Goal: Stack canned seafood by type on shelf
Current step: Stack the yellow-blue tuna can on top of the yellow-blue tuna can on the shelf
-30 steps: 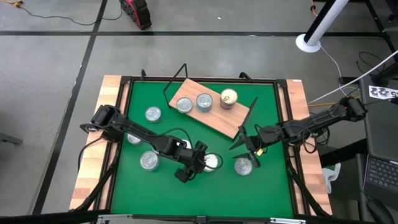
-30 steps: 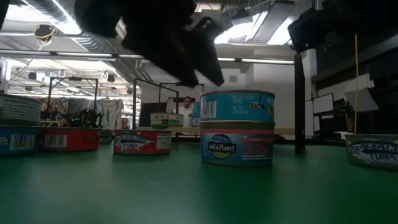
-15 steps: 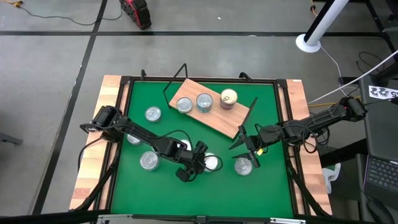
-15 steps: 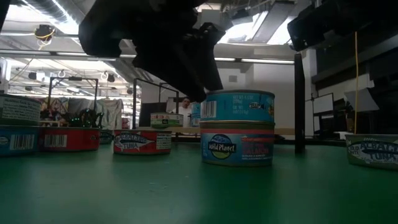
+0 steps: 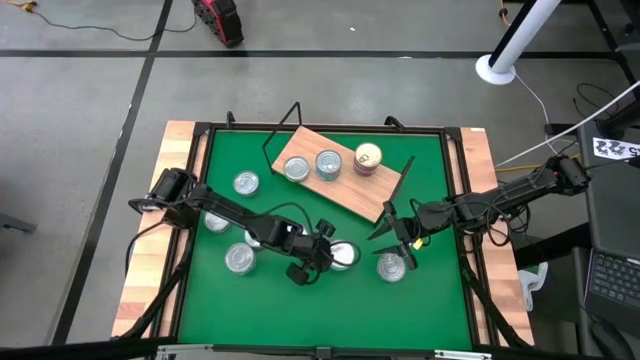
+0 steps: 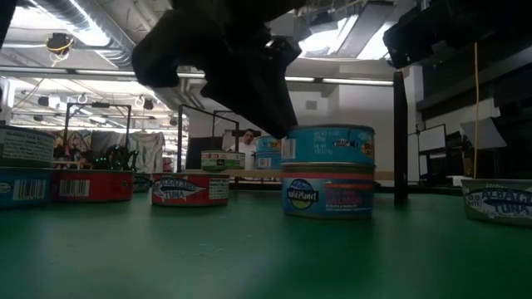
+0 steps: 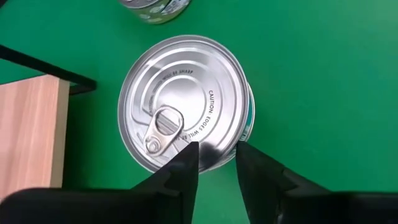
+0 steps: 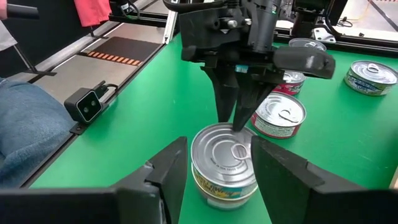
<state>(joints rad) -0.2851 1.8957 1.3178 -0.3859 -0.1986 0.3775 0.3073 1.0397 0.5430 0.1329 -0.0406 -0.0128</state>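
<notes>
A stack of two tins (image 6: 327,178) stands on the green mat, a teal tin (image 6: 331,145) on a blue-and-red one. Its silver lid (image 7: 185,102) shows a pull tab. My left gripper (image 7: 216,152) slants down at the stack from the table's left, its fingers a narrow gap apart. My right gripper (image 5: 395,240) hangs open a little to the stack's right, holding nothing. The wooden shelf (image 5: 345,195) at the far middle carries two silver tins (image 5: 312,165) and a gold-topped one (image 5: 368,156). My left gripper meets the top tin at the lid's rim (image 7: 214,167) on the side toward the table's left. Both fingertips (image 8: 238,118) come slanting down from above and from the left, with nothing pinched between them. The tin sits level on the lower tin.
Loose tins stand on the mat: one (image 5: 391,267) just near of my right gripper, others at the left (image 5: 246,183) (image 5: 240,258). Black wire supports (image 5: 283,125) rise at the shelf's ends. Free mat lies along the near edge.
My left gripper has gone a little toward the table's right edge and down onto the stack, its fingers drawing closer together. The stack of two tins has slid slightly toward the right, staying upright.
</notes>
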